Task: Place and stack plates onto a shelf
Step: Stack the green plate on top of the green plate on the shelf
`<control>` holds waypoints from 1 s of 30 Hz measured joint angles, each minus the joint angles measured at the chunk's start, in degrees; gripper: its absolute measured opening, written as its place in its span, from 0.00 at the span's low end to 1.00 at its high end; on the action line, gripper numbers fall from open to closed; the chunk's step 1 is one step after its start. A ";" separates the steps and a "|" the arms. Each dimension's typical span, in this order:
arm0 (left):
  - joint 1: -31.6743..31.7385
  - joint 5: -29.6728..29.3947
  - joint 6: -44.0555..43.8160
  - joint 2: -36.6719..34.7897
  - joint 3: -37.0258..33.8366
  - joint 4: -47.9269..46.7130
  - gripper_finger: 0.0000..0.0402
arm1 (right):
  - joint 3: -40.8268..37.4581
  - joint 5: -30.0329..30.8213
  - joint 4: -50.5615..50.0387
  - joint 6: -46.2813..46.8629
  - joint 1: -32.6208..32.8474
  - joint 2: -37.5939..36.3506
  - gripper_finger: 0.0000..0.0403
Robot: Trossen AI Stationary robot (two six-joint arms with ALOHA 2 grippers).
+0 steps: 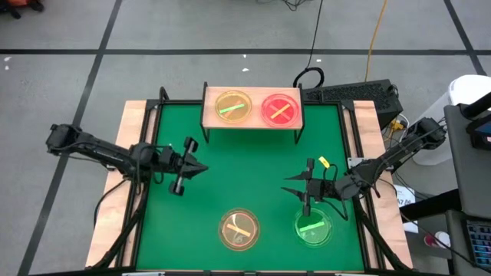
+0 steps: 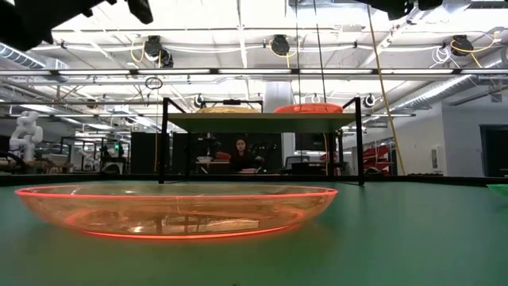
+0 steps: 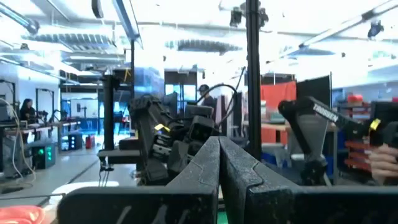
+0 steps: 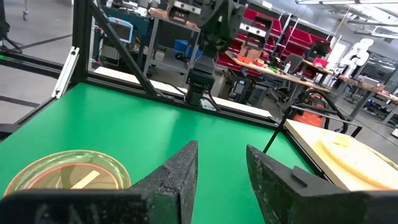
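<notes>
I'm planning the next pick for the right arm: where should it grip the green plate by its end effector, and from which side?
Grip the green plate by its raised rim, coming from above. It lies flat on the green mat, so only the thin upturned edge offers purchase. The right end effector, open, already hovers just beyond its far edge.

The floor around the table is grey with dark lines. A person sits far behind the table. Red bins sit on shelves beyond it. Long lights shine overhead.
</notes>
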 joint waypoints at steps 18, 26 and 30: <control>0.03 -0.13 0.57 -0.20 -0.79 0.91 0.01 | 0.02 -0.11 2.59 8.25 0.02 -0.02 0.29; 0.01 -0.13 -0.62 -0.15 -0.79 0.90 0.01 | 0.02 -1.30 0.40 15.45 0.02 0.89 0.29; 0.01 -0.13 -0.79 -0.15 -0.77 0.78 0.01 | 0.04 -7.32 -6.07 15.40 1.01 0.97 0.29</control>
